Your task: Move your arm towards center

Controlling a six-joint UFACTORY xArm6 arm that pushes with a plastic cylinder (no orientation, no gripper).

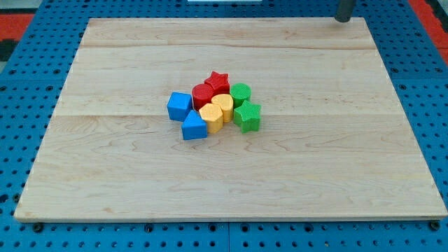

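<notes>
My tip (343, 19) is at the view's top right, at the far right corner of the wooden board (105, 182), far from all the blocks. The blocks sit bunched near the board's middle. A blue cube (179, 106) is at the left of the cluster, with a blue wedge-like block (194, 126) below it. A red star (218, 81) and a red cylinder (203, 94) are at the top. A yellow heart (223, 106) and a yellow hexagonal block (211, 117) are in the middle. A green cylinder (241, 92) and a green star (247, 115) are at the right.
The board lies on a blue pegboard surface (21, 84) that surrounds it on all sides. A red area (28, 17) shows at the view's top left and top right corners.
</notes>
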